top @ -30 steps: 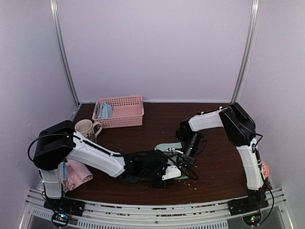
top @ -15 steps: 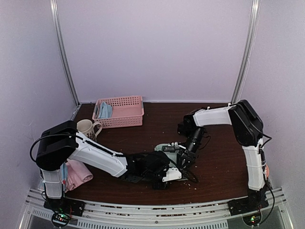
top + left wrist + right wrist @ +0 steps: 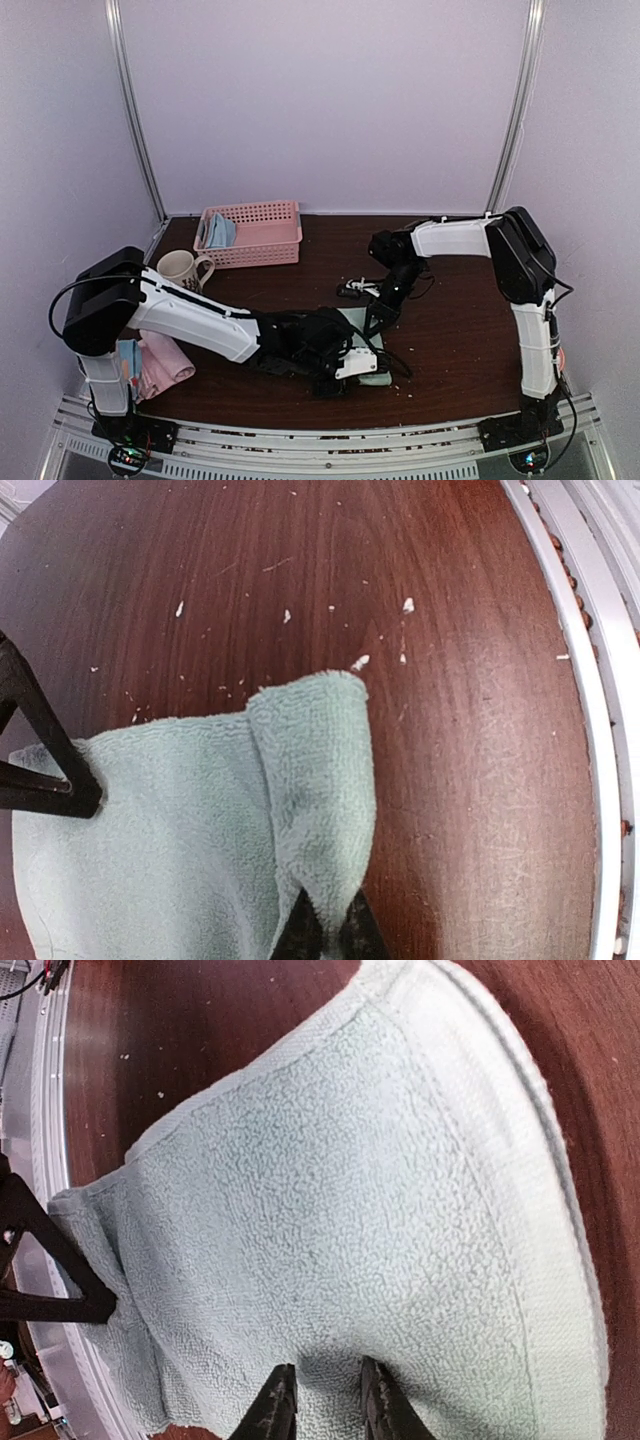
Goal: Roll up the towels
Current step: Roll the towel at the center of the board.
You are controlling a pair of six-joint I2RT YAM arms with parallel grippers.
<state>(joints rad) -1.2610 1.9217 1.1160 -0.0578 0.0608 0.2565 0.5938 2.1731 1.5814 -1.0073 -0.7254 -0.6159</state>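
Note:
A pale sage green towel (image 3: 357, 322) lies flat near the table's front edge, between my two grippers. Its front edge is folded over into a thick band (image 3: 318, 780). My left gripper (image 3: 325, 935) is shut on that band at its near end. At the opposite edge my right gripper (image 3: 320, 1400) presses down with its jaws a narrow gap apart and nothing pinched between them. A light blue towel (image 3: 218, 232) lies in the basket. A pink towel (image 3: 162, 365) sits bunched at the front left.
A pink perforated basket (image 3: 265, 238) stands at the back left, a cream mug (image 3: 180, 268) in front of it. White crumbs dot the wood around the towel. The metal rail (image 3: 600, 730) runs along the table's front edge.
My left gripper has closed on the towel's folded edge. The right gripper let go, shifted back and left to the towel's far edge, and is part open on the cloth.

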